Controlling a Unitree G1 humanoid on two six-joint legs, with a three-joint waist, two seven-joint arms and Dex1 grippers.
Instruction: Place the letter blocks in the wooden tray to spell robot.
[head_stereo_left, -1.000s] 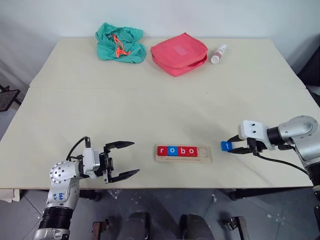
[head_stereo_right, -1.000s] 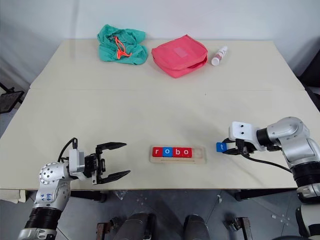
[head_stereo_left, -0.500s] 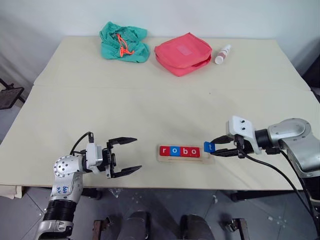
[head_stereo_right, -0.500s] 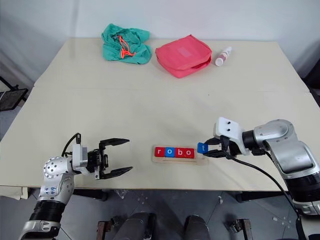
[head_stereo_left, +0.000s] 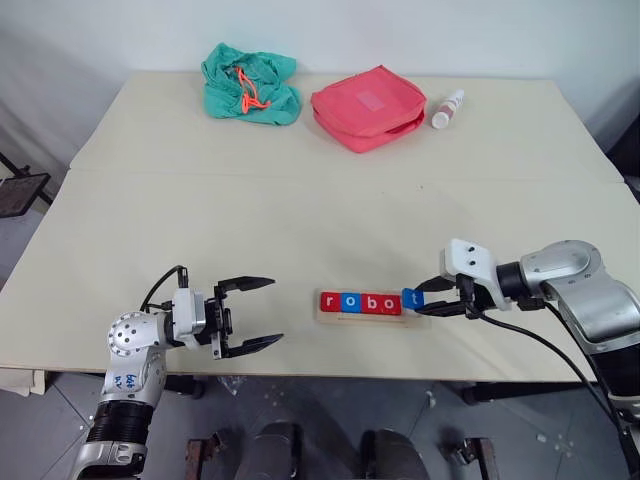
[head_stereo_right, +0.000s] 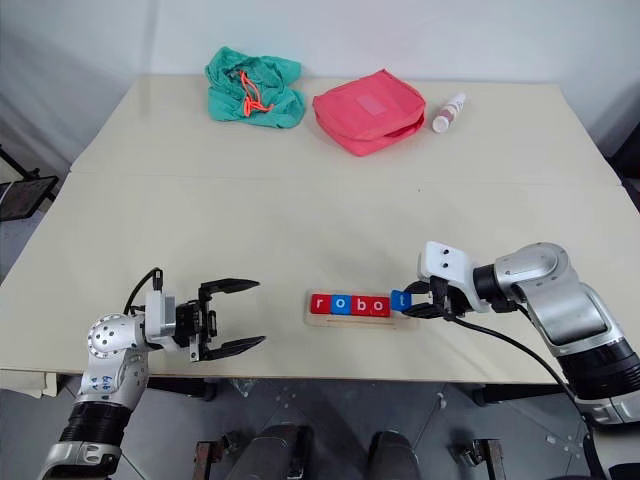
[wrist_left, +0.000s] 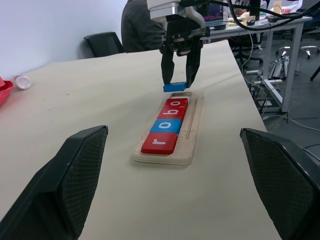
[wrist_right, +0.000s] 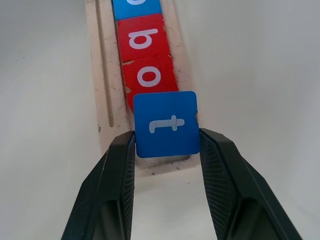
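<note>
Nearest the counter's (head_stereo_left: 150, 210) front edge we list: left claw (head_stereo_left: 246, 316), fingers spread wide and idle, well apart from the wooden tray (head_stereo_left: 368, 318), we judge it parked clear of the work; four letter blocks (head_stereo_left: 360, 302) seated in the tray, reading r-o-b-o; right claw (head_stereo_left: 432, 298) clamped on the blue t block (wrist_right: 166, 123), held just above the tray's vacant end slot for lowering; farther back, green cloth (head_stereo_left: 249, 82), red pouch (head_stereo_left: 367, 105), small bottle (head_stereo_left: 443, 108)

The wooden tray (wrist_right: 104, 75) is pale, matt wood. The letter blocks (wrist_right: 147, 40) look smooth. The surface (head_stereo_left: 300, 220) is matt beige; the green bag (head_stereo_left: 250, 83) is crumpled cloth.
</note>
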